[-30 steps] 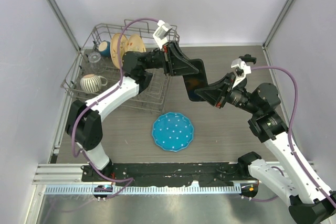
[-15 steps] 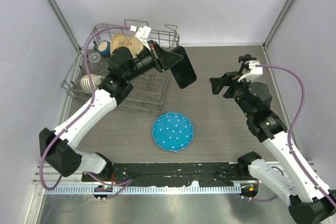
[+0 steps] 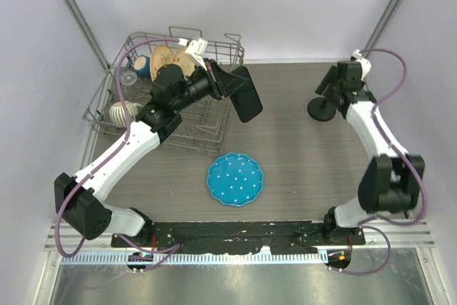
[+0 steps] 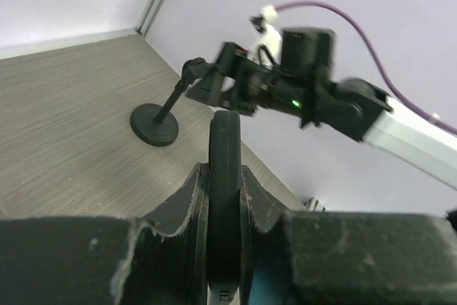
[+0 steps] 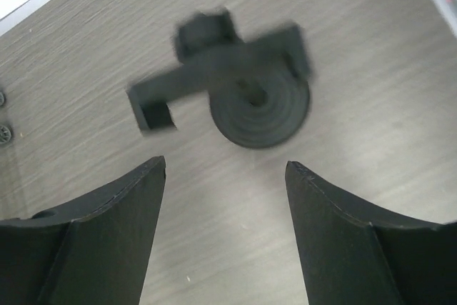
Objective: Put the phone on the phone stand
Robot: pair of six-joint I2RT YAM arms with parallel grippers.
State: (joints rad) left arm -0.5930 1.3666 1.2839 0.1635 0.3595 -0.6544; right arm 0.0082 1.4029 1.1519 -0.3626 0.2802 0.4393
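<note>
Two jobs split: the left gripper (image 4: 223, 176) clamps the phone (image 3: 245, 94) edgewise aloft, while the right gripper (image 5: 225, 164) hangs wide open, empty, over the phone stand (image 5: 260, 108), seemingly to steady it.

Phone (image 3: 246, 96) in left claw (image 3: 228, 85) (tilted)

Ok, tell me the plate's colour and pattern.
The plate is blue with small white dots; the top view shows it best.

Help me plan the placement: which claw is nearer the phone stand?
Right. The right claw hangs open just above the phone stand, looking down on its base. The left claw, gripping the phone, is well off to the stand's left.
</note>
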